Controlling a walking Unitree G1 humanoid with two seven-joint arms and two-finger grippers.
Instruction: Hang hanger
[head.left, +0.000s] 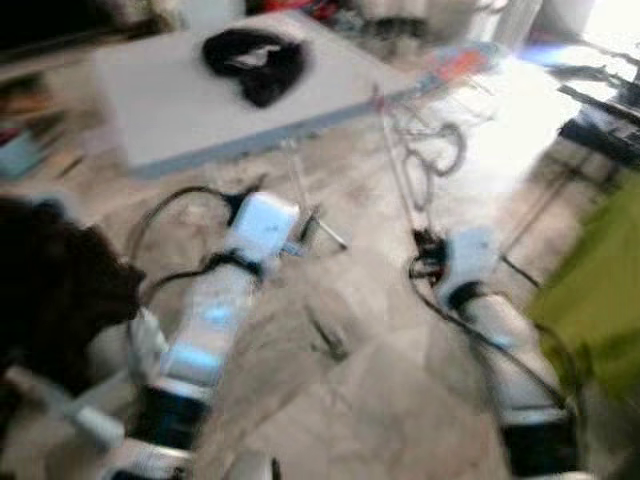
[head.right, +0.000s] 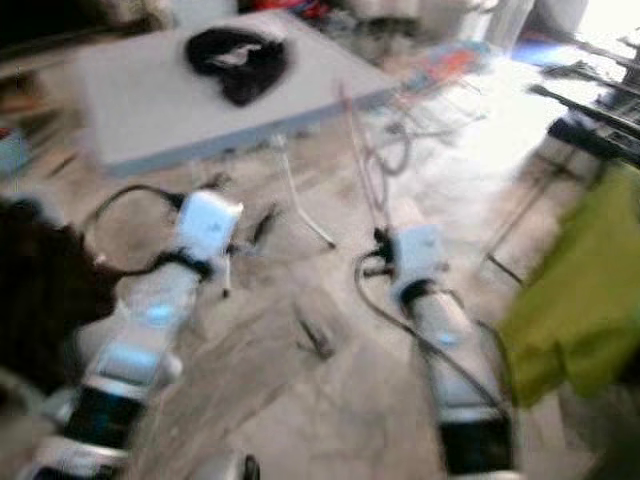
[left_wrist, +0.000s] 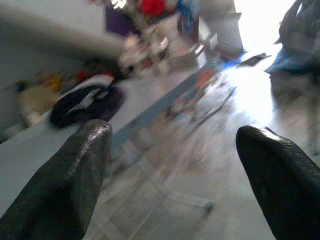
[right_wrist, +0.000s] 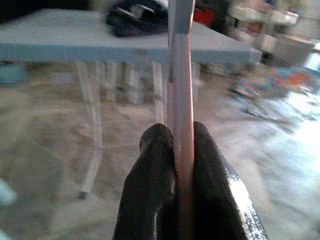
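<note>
My right gripper (right_wrist: 175, 132) is shut on the thin pinkish bar of a hanger (right_wrist: 180, 75). In the blurred eye views the hanger (head.left: 397, 160) rises from that gripper (head.left: 422, 240) towards the table corner, with pale wire loops beside it. My left gripper (left_wrist: 175, 145) is open, with nothing between its fingers (left_wrist: 80, 170). It is held out low over the floor on the left (head.left: 308, 225).
A grey table (head.left: 180, 95) with a black garment (head.left: 255, 60) on it stands ahead on thin white legs. A yellow-green cloth (head.left: 595, 290) hangs at the right. A dark mass (head.left: 50, 290) is close on the left. Clutter lies beyond the table, on a stone-patterned floor.
</note>
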